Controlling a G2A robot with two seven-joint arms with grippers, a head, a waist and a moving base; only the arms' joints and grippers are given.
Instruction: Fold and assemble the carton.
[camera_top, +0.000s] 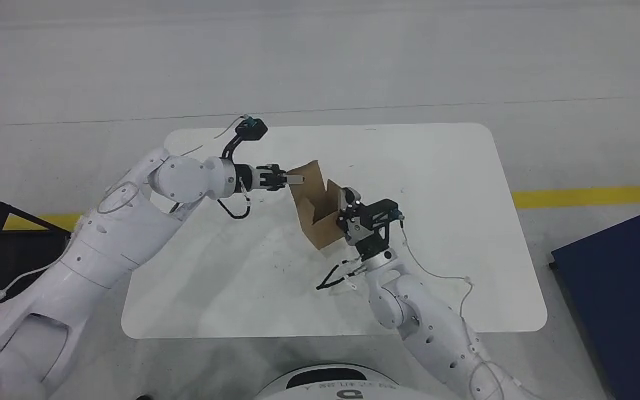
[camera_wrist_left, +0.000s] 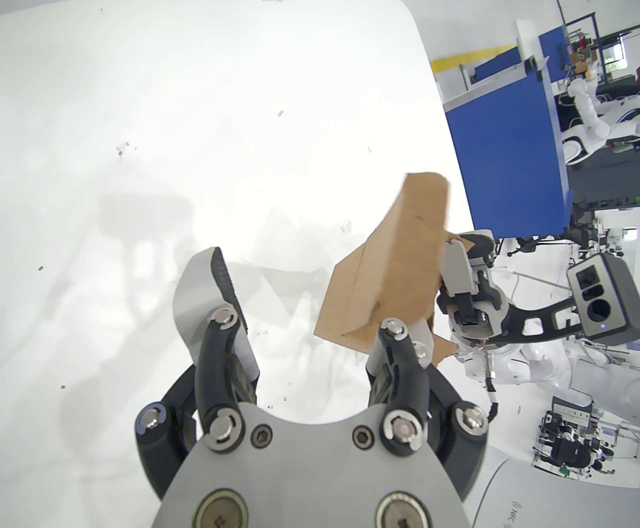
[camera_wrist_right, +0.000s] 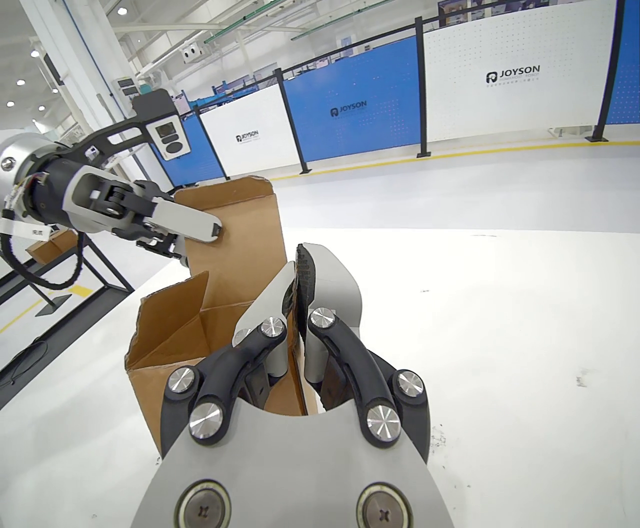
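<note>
A brown carton (camera_top: 313, 212) is held open-topped above the middle of the white table (camera_top: 450, 180), with one tall flap upright. My right gripper (camera_wrist_right: 297, 260) is shut on the carton's (camera_wrist_right: 240, 240) side wall, one finger inside and one outside. It comes in from the near side of the box (camera_top: 348, 216). My left gripper (camera_top: 294, 180) is open at the tall flap's far-left side, with one finger (camera_wrist_right: 192, 225) laid flat against the flap's face. In the left wrist view the carton (camera_wrist_left: 400, 240) covers one fingertip, and the other finger (camera_wrist_left: 222, 285) stands free over the table.
A black cable (camera_top: 335, 275) loops from the right arm's wrist. Bare tabletop shows around the carton on all sides. A blue panel (camera_top: 605, 290) stands off the table's right edge, and a yellow floor line (camera_top: 575, 197) runs behind it.
</note>
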